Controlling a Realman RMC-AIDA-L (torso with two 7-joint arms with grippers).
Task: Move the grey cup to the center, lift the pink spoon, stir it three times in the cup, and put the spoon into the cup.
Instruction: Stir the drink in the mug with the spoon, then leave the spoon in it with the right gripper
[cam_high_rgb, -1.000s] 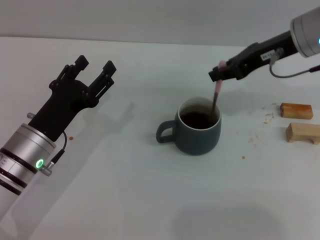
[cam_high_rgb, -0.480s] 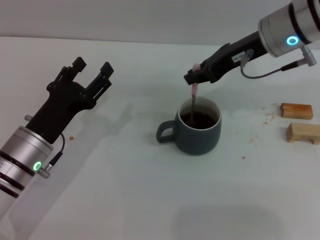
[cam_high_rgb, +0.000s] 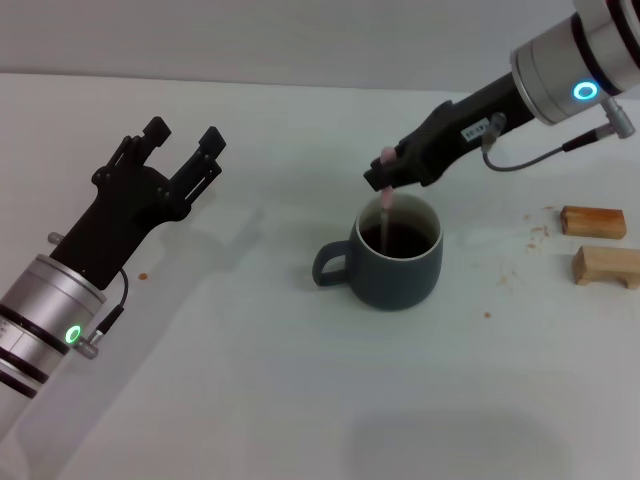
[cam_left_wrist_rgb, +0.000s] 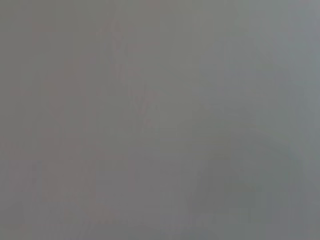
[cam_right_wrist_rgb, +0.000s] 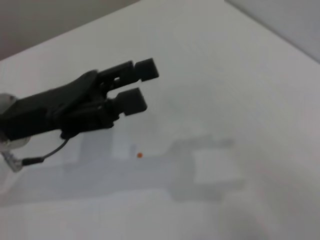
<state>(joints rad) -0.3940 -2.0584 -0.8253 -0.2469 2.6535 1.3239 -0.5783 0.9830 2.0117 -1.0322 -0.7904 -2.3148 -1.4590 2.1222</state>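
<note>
Near the middle of the white bench (cam_high_rgb: 300, 400) stands the cup (cam_high_rgb: 396, 255), upright, its loop handle turned toward the robot's left and dark brown liquid inside. The right gripper (cam_high_rgb: 383, 180) hangs just above the cup's far left rim, reaching in from the right side, its fingers clenched on the top of the spoon's pink handle. The spoon (cam_high_rgb: 386, 205) hangs nearly upright from that grip, its lower end dipped in the liquid close to the inner wall; its bowl is hidden below the surface.

The left gripper (cam_high_rgb: 183, 146) is held in the air well to the left of the cup, touching nothing, its fingers (cam_high_rgb: 207, 141) spread apart and released. The right wrist view shows the same left gripper (cam_right_wrist_rgb: 137, 85) over the bench, with a small orange speck (cam_right_wrist_rgb: 139, 155) on the surface below it. The left wrist view shows only a flat grey blur.

Two small wooden blocks (cam_high_rgb: 598, 243) lie side by side near the right edge, well apart from the cup, with a few crumbs (cam_high_rgb: 535, 235) scattered between.
</note>
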